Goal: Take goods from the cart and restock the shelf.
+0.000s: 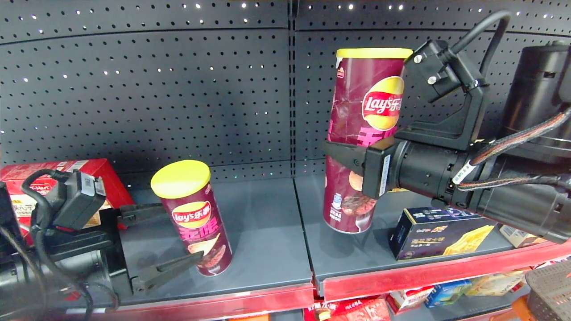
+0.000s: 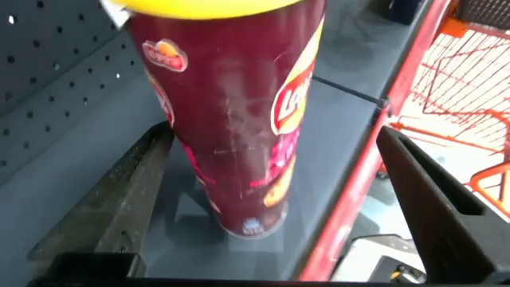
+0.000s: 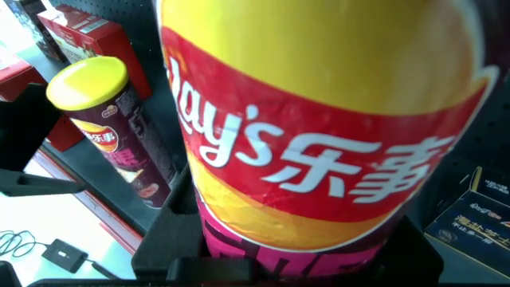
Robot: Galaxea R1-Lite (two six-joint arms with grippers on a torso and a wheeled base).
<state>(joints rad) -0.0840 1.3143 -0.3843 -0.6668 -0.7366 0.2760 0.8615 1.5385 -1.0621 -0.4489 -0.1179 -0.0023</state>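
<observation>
Right gripper (image 1: 352, 154) is clamped across the middle of the tall can (image 1: 370, 102), which is held slightly tilted above the shelf's (image 1: 263, 232) right section. Left gripper (image 1: 178, 232) is spread wide over the left section, one finger on either side of the upright short can (image 1: 180, 178). A dark box (image 1: 437, 234) lies just beside the tall can. A red box (image 1: 89, 171) sits at the shelf's far left.
</observation>
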